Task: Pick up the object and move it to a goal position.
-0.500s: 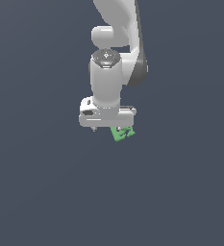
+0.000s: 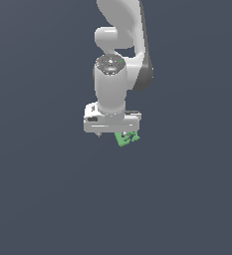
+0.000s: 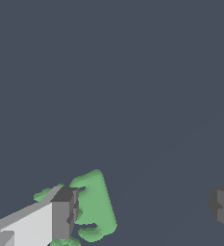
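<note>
My tool (image 2: 118, 133) stands open as half a second before, with the green piece (image 2: 126, 138) below one finger (image 3: 60, 214), the other finger apart.

Exterior view looks down from high on the arm, whole wrist in frame, at middling range. Wrist view rides just behind the claw (image 3: 142, 211), tight in, facing past its fingertips. Both share the green object (image 2: 126, 138).

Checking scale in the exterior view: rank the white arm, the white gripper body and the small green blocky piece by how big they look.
1. White arm
2. White gripper body
3. Green blocky piece, partly hidden under the gripper
</note>
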{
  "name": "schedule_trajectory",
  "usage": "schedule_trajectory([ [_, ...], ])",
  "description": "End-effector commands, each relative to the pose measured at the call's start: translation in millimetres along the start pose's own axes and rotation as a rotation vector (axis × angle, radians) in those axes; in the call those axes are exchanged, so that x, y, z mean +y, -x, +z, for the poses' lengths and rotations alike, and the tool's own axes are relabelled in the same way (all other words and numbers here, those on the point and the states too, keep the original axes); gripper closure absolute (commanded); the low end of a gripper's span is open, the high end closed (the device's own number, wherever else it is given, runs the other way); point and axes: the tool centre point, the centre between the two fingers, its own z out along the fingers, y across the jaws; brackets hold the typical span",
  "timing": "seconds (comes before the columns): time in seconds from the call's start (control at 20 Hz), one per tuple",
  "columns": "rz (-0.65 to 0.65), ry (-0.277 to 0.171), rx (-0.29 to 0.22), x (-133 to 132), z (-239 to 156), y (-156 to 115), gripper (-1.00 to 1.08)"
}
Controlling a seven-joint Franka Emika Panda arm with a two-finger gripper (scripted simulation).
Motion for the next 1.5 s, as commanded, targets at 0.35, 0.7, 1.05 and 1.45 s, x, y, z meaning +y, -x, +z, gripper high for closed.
schedule_trajectory([
  [0.35,-0.013,-0.003,-0.003,-3.4,4.9,2.9,-0.92],
  [0.7,-0.059,-0.003,-0.005,-17.8,24.5,18.5,-0.92],
  [1.05,-0.148,-0.005,-0.008,-44.3,59.2,52.4,-0.92],
  [1.45,-0.245,-0.011,-0.011,-70.2,91.2,94.1,-0.92],
])
